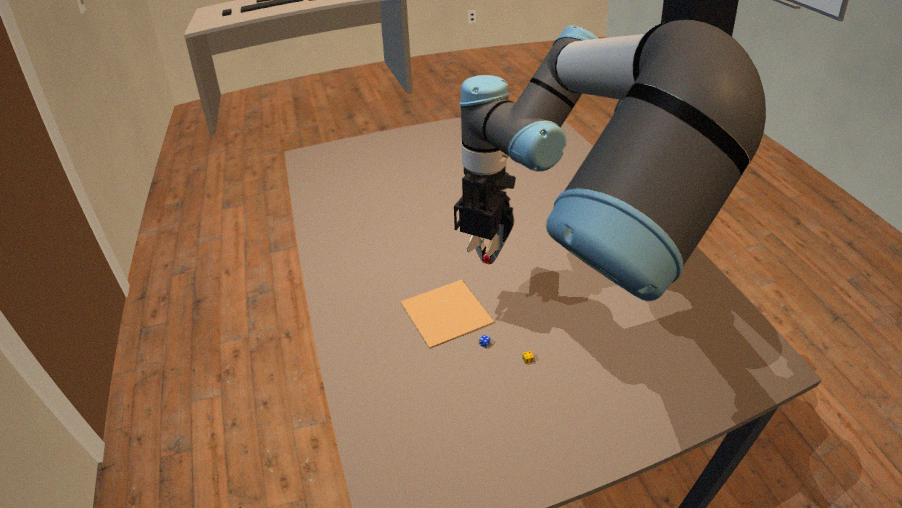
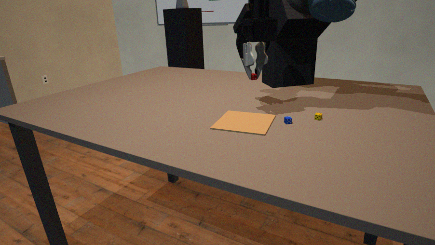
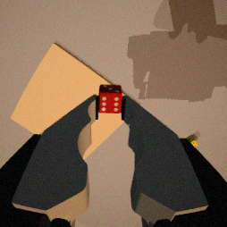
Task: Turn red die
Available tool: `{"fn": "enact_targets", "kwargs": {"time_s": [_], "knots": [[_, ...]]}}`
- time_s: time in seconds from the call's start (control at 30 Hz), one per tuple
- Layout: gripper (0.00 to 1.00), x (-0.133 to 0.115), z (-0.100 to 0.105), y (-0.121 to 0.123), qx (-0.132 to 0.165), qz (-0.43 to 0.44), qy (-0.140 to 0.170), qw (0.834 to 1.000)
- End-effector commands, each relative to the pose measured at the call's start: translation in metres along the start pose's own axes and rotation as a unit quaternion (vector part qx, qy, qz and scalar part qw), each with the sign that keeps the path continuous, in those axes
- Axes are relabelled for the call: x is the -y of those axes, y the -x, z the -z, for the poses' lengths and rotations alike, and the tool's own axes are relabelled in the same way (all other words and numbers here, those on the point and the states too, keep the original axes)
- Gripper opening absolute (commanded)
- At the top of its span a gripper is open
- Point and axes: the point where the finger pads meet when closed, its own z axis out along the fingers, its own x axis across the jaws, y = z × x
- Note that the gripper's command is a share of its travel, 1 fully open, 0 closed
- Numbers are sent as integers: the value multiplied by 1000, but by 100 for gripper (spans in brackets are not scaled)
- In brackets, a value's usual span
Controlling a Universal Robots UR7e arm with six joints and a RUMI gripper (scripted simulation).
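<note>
- The red die (image 3: 110,99) was clamped between the tips of the tool (image 1: 486,251), raised off the surface (image 2: 121,121).
- The mat (image 1: 446,312), blue die (image 1: 484,340) and yellow die (image 1: 528,357) lay below it.

Blue die (image 1: 484,340) and yellow die (image 1: 528,357) top pips too small to read; yellow die mostly hidden behind the jaws in wrist view.

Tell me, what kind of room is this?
It looks like an office or lab room: wooden plank floor, a whiteboard on the wall, a desk at the back, and a robot arm working over a big table.
</note>
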Motion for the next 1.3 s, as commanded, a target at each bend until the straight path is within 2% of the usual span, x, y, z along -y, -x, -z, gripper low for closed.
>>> {"fn": "enact_targets", "kwargs": {"time_s": [0.0,0.53,0.7,0.8,0.93,1.2,1.27], "knots": [[0,0,5,0,0,0,1,1000],[0,0,5,0,0,1,1,1000],[0,-5,6,5,0,30,0,1000],[0,-20,8,20,0,110,-2,994],[0,-29,9,27,0,151,-2,989],[0,-58,10,46,0,270,-1,963],[0,-58,10,46,0,270,-1,963]]}}
